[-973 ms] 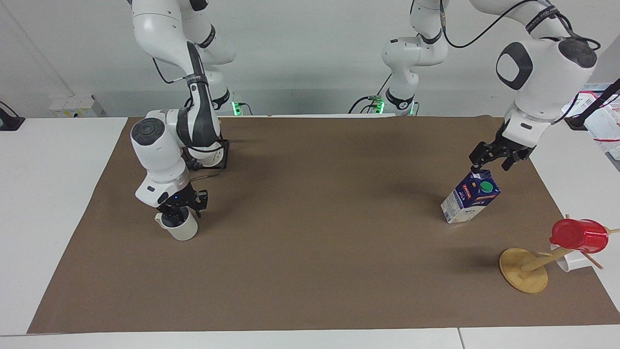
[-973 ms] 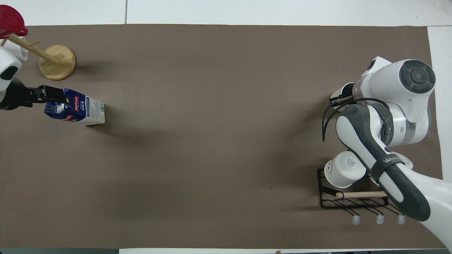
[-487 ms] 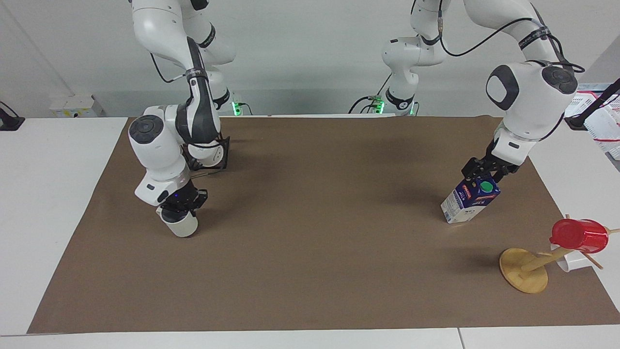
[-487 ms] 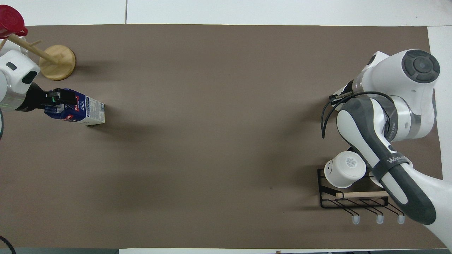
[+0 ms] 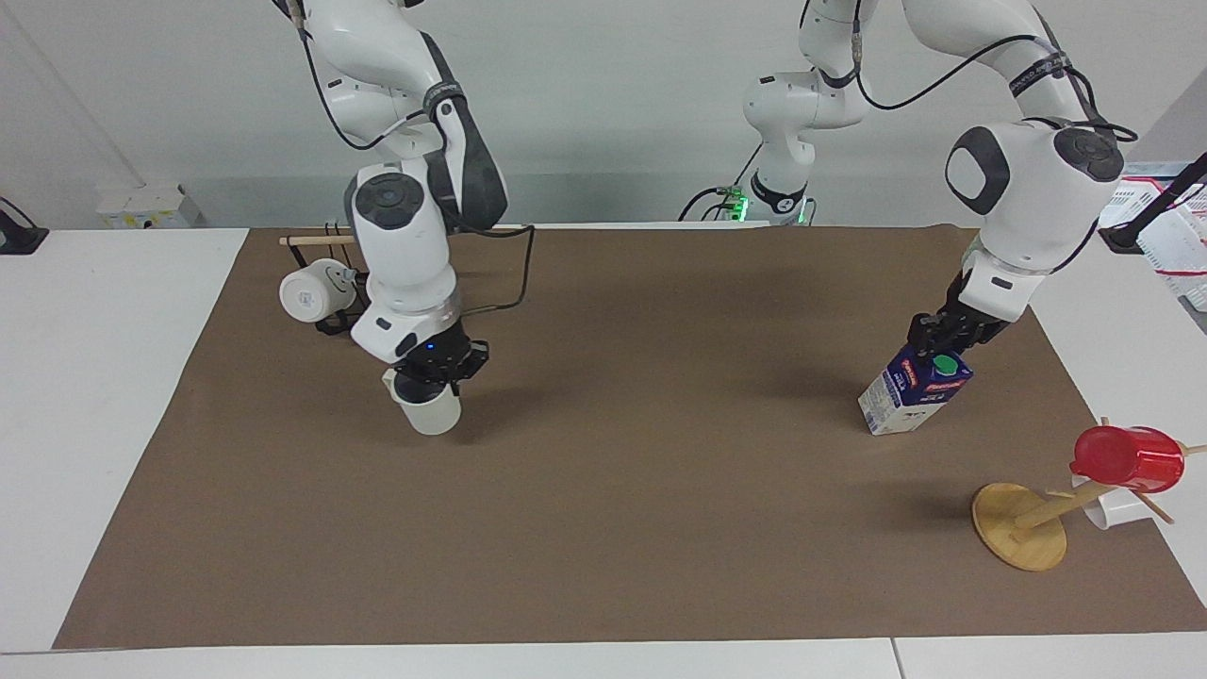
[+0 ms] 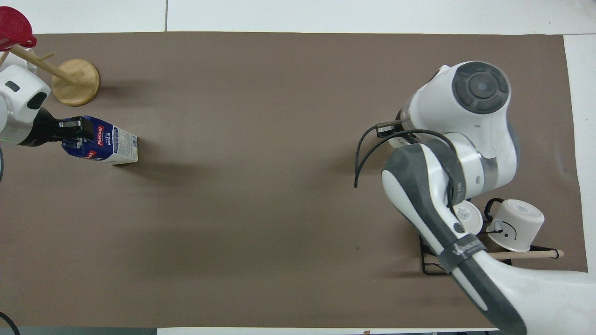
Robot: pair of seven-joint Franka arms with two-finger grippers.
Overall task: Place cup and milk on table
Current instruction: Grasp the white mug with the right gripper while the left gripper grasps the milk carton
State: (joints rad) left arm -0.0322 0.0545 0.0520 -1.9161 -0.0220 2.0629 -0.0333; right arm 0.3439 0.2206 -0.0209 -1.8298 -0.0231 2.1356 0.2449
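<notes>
Right hand (image 5: 434, 372) clamped on rim of the cup (image 5: 429, 407), holding it upright just above the brown mat of the bench (image 5: 603, 528), near the black wire rack (image 6: 430, 260) with white mugs (image 6: 516, 225) at right arm's end. Left hand (image 5: 946, 338) closing on the gable top of the milk (image 5: 913, 390), carton upright, bottom flat on the mat at left arm's end, nearer the robots than the wooden mug tree (image 5: 1023, 523) bearing a red cup (image 5: 1129, 459).
</notes>
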